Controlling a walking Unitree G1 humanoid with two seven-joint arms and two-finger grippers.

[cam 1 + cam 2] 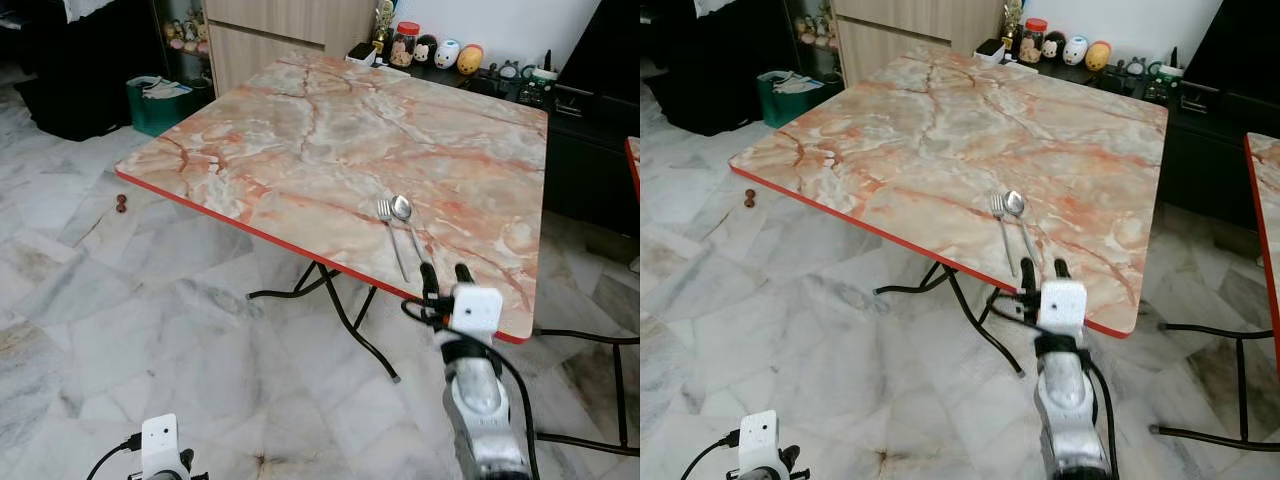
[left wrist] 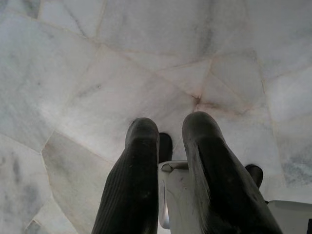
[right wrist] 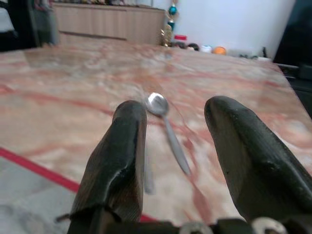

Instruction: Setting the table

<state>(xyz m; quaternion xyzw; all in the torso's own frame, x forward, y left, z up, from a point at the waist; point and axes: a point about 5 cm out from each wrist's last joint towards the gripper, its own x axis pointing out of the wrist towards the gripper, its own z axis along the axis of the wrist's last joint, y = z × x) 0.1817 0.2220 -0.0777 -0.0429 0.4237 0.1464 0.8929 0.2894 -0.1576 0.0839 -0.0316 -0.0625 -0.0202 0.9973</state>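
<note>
On the desk [image 1: 300, 130], a fork [image 1: 390, 235] and spoon [image 1: 405, 215] lie just ahead of the right end effector [image 1: 447, 274], fork left of spoon.

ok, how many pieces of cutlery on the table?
2. A fork and a spoon lie side by side near the table's front edge, spoon on the right, just ahead of the open right hand. Nothing there could hide more.

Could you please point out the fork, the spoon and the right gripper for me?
fork [image 1: 384, 209], left eye view, on its tines.
spoon [image 1: 401, 207], left eye view, on its bowl.
right gripper [image 1: 446, 273], left eye view, midway between its fingertips.
</note>
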